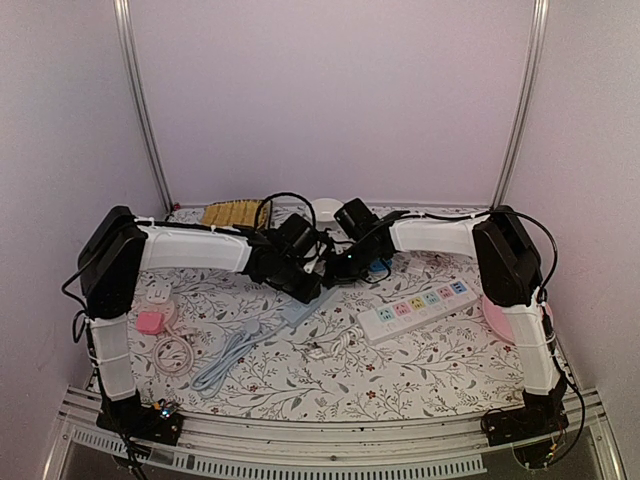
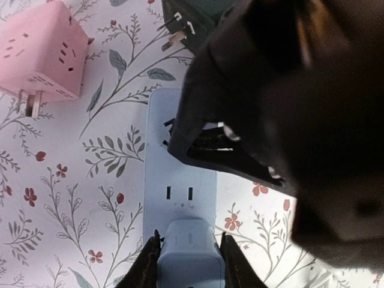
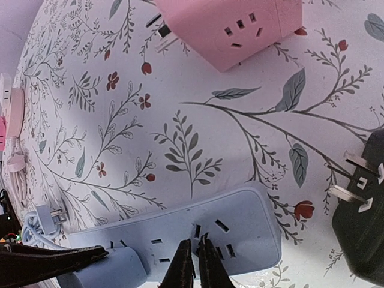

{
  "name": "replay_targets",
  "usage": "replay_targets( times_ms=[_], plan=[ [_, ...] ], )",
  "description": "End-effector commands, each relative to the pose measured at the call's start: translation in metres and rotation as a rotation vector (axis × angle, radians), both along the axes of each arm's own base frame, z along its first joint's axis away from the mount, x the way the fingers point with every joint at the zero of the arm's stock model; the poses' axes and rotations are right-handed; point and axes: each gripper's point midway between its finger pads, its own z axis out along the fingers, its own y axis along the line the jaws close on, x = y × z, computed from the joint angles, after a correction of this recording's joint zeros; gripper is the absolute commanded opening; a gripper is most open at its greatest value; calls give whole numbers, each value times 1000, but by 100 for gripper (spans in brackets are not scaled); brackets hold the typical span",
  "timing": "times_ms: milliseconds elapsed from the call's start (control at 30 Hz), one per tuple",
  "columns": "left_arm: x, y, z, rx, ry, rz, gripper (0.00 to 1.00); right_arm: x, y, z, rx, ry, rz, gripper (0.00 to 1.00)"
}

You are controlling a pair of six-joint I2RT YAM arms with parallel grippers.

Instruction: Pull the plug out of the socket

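My left tool clamps the blue plug in the power strip; my right tool, clenched empty, pins that strip. I'd pull straight, without twisting.

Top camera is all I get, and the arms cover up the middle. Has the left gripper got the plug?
Observer: Yes. The left wrist view shows the left gripper with a finger pressed on each side of the pale blue plug, which sits in the blue power strip.
Operator: What is the other arm doing?
Observer: The right gripper is shut, and its tips rest on top of the strip among empty sockets.
Operator: Is anything lying next to it?
Observer: A pink cube adapter lies unplugged on the flowery cloth beyond the strip, with its prongs showing.
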Motion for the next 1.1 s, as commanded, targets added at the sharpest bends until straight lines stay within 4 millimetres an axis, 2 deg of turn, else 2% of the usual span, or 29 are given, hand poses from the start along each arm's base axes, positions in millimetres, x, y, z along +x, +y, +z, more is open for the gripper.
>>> replay_targets(
  times_ms=[0, 267, 467, 667, 767, 833, 933, 1067],
  plan=[
    [10, -13, 74, -35, -220, -32, 0, -49, -54, -95, -286, 217, -2, 8],
    [6, -13, 74, 1, -260, -60, 4, -51, -53, -99, -281, 234, -6, 8],
    [8, -9, 85, 2, -298, -54, 7, -51, -53, -103, -288, 236, -5, 8],
    [13, -10, 93, -59, -232, -43, 8, -49, -59, -107, -340, 216, -4, 8],
    [21, -1, 92, -94, -192, -6, 8, -49, -60, -107, -341, 216, -3, 8],
    [30, 11, 86, -116, -152, 44, 8, -48, -58, -104, -329, 213, -4, 8],
    [39, 31, 74, -128, -103, 109, 7, -40, -50, -88, -293, 181, -8, 7],
    [49, 56, 61, -159, -38, 189, 8, -20, -33, -48, -222, 100, -16, 8]
  ],
)
